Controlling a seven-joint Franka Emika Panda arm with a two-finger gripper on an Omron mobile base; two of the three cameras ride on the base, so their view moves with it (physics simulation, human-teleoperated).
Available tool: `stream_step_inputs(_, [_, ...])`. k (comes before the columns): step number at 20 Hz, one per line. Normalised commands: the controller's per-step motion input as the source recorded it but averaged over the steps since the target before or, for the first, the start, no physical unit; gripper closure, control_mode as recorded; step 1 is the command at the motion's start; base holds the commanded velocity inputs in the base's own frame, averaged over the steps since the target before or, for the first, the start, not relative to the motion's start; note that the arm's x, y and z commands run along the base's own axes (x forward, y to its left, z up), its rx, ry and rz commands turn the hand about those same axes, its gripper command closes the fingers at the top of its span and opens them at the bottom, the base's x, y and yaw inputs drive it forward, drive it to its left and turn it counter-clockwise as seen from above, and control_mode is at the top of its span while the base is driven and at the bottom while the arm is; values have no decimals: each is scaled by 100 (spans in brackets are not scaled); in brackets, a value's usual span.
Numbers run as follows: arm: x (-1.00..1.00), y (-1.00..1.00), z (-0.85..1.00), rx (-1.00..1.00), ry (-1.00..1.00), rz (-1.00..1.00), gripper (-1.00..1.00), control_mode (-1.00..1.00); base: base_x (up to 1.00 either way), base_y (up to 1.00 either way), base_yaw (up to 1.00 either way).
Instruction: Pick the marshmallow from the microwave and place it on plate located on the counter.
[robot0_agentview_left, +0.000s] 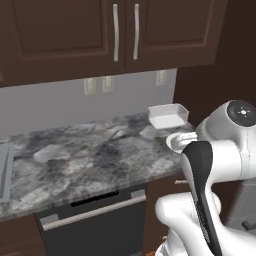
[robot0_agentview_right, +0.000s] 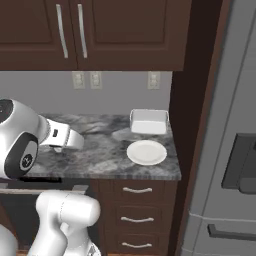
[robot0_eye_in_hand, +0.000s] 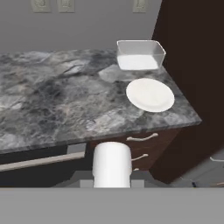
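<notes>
Marshmallow (robot0_eye_in_hand: 112, 164) sits clamped in the closed pincer (robot0_eye_in_hand: 112, 183), held out short of the tabletop (robot0_eye_in_hand: 61, 105) edge, presumably for carrying toward the bare white plate (robot0_eye_in_hand: 150, 94) waiting near the corner, just in front of a white tray (robot0_eye_in_hand: 140, 54).

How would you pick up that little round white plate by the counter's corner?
Probably by its rim. The plate lies flat on the counter, so there is nothing tall to pinch. Its near side sits close to the counter's front edge, and the white tray stands just behind it, so I'd come from the front.
</notes>
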Motion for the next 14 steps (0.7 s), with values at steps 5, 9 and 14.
stream_step_inputs(5, [0,0,0,0,0,0,100,100,54,-55,-30])
stream_step_inputs(9, [0,0,0,0,0,0,100,100,51,-64,-27])
stream_step_inputs(14, [13,10,-14,0,4,1,100,-100,46,-11,-3])
